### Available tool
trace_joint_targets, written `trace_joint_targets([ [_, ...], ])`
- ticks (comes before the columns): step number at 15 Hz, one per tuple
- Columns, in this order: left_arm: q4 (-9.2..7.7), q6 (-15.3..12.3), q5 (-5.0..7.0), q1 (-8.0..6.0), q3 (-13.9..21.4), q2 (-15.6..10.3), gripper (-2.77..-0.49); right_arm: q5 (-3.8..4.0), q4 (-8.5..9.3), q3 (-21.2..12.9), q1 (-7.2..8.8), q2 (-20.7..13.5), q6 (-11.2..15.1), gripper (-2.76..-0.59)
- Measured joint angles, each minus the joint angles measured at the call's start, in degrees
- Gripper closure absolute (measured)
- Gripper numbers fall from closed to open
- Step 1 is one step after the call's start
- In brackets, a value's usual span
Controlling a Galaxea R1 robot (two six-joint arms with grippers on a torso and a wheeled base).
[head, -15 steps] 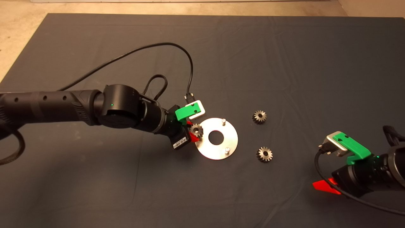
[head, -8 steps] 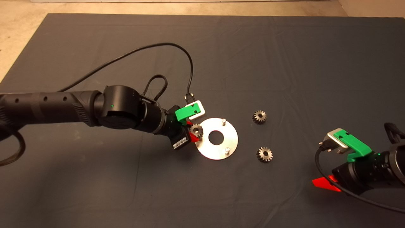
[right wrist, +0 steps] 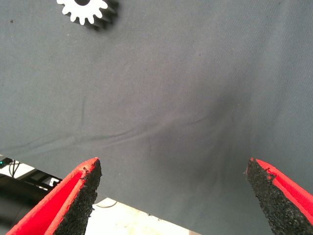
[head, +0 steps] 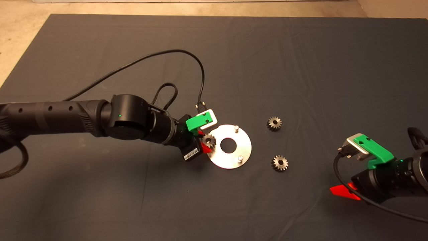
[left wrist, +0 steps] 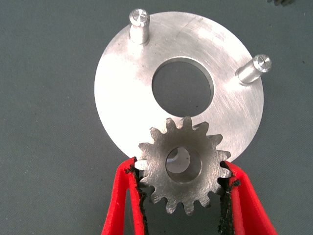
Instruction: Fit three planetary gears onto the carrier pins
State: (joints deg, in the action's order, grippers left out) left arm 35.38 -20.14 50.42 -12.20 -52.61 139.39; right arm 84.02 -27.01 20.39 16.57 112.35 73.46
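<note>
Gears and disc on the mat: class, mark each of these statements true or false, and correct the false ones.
1. The left pincer is shut on a gear. True.
2. All three gears already sit on pins. False: two loose gears lie on the mat beside the disc.
3. Two pins on the disc stand bare. True.
4. The right pincer is shut on a gear. False: it is open with nothing in it, at the mat's lower right edge.
5. The held gear's hole is over the third pin. True: the pin's top shows through the hole in the left wrist view.
</note>
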Motion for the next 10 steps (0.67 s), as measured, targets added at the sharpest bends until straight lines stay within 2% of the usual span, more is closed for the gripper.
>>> trace_joint_targets([
  [6,0.72,0.0,-0.06,0.00,0.0,0.0,-0.55,0.00,0.16,0.0,0.04,0.0,0.0,-2.21],
  [8,0.78,0.0,-0.07,0.00,0.0,0.0,-0.55,-0.01,0.41,0.0,0.57,0.0,0.0,-2.21],
  [10,1.48,0.0,-0.12,0.61,0.0,0.0,-0.55,-0.01,0.48,0.0,0.62,0.0,0.0,-2.21],
])
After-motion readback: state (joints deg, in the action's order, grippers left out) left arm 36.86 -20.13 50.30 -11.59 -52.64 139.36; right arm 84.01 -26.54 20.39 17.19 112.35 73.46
